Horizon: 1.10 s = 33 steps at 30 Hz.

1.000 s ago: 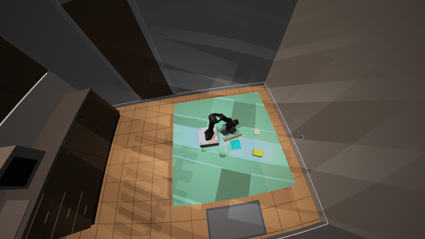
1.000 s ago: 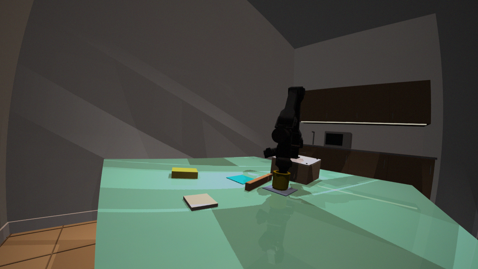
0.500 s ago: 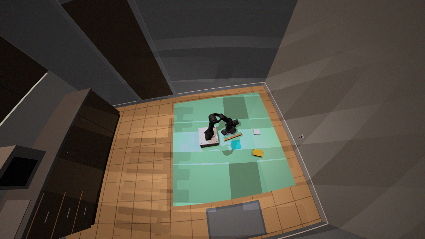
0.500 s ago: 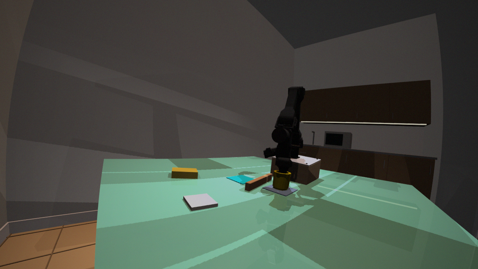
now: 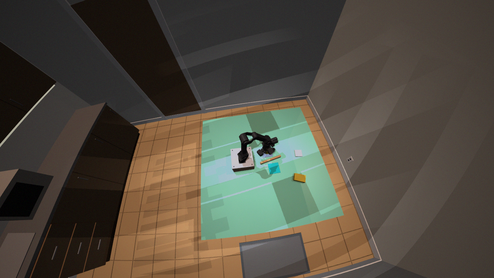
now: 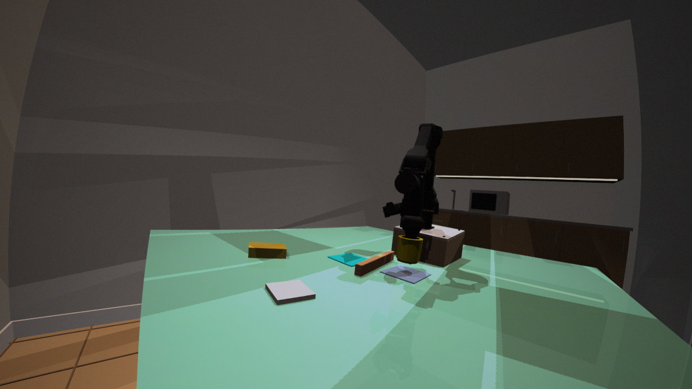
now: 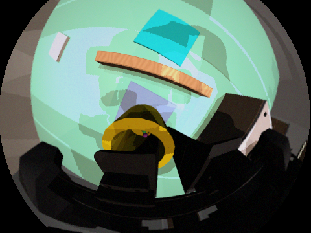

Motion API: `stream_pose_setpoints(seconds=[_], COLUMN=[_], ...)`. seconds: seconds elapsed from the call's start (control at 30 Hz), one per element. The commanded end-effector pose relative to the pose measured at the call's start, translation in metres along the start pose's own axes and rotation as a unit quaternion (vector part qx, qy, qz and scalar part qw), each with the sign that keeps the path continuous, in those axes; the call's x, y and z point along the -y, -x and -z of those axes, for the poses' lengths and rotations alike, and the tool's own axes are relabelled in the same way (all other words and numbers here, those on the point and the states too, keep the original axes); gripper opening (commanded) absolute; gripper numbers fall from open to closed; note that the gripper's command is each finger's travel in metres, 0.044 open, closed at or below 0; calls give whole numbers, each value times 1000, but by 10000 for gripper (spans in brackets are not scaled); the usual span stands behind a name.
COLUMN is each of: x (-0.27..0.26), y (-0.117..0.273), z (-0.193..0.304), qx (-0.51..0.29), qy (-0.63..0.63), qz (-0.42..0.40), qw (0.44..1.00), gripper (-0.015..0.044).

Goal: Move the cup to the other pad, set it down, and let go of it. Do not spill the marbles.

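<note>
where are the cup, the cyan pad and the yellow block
cup point(image 6: 409, 249) point(image 7: 116, 129): exterior, side wall; wrist, rim
cyan pad point(image 5: 275, 168) point(image 6: 346, 259) point(image 7: 172, 33): top, exterior and wrist, upper face
yellow block point(image 5: 299, 177) point(image 6: 267, 250): top, upper face; exterior, long side

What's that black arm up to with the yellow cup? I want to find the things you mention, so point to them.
Its gripper point(image 6: 410, 236) point(image 7: 162, 129) is pinching the cup point(image 6: 409, 249) point(image 7: 111, 137) by its wall, holding it just above the lavender pad point(image 6: 415, 277) point(image 7: 147, 98). Marbles point(image 7: 145, 134) show inside. The cyan pad point(image 5: 273, 168) point(image 6: 346, 259) point(image 7: 168, 35), its destination, lies across the wooden bar point(image 5: 270, 159) point(image 6: 373, 263) point(image 7: 146, 66).
</note>
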<state>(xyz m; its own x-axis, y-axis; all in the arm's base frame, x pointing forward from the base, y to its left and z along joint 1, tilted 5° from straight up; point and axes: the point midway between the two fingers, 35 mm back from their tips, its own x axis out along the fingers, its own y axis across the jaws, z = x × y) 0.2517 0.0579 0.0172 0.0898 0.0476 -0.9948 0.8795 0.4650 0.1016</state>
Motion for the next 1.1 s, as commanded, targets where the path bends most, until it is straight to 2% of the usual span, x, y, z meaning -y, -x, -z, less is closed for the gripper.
stream_pose_setpoints(seconds=[0.0,0.2,1.07], x=[-1,1,5], y=[13,24,20], z=[0,1,-13], qx=[2,2,2], qy=[-1,-1,0], qz=[-3,-3,-2], qw=[1000,1000,1000], gripper=[0,0,0])
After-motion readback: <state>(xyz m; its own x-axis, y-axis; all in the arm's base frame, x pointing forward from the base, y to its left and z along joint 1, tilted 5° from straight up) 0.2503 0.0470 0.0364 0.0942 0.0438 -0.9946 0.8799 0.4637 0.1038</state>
